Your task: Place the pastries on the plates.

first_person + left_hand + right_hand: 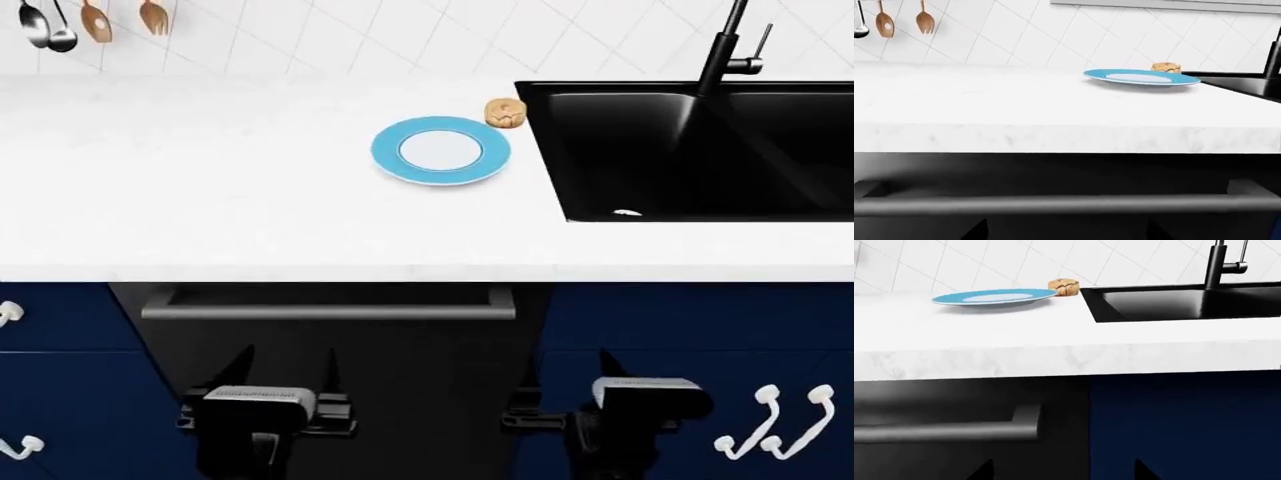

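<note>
- White marble-look worktop (240, 200) runs the width of the room, with a tiled wall behind it.
- One plate (441, 150), light blue rim and white centre, lies flat on the worktop just left of the black sink (694, 150). Nothing is on it.
- One pastry (506, 113), golden brown and layered, sits on the worktop behind the plate's right edge, close to the sink's back-left corner. It looks just apart from the plate, not on it.
- Only this one plate and one pastry show in any of the three views.
- Black faucet (727, 45) stands at the back of the sink.
- Spoons and wooden utensils (94, 20) hang on the wall at far left.
- Left gripper (287, 375) is held low, below the worktop edge, in front of the dark appliance door and its bar handle (327, 308). Jaws stand apart and hold nothing.
- Right gripper (571, 375) is also low, in front of the cabinets. Jaws are spread and empty.
- Both grippers are well apart from plate and pastry.
- Navy cabinet fronts (54, 370) flank the appliance door.
</note>
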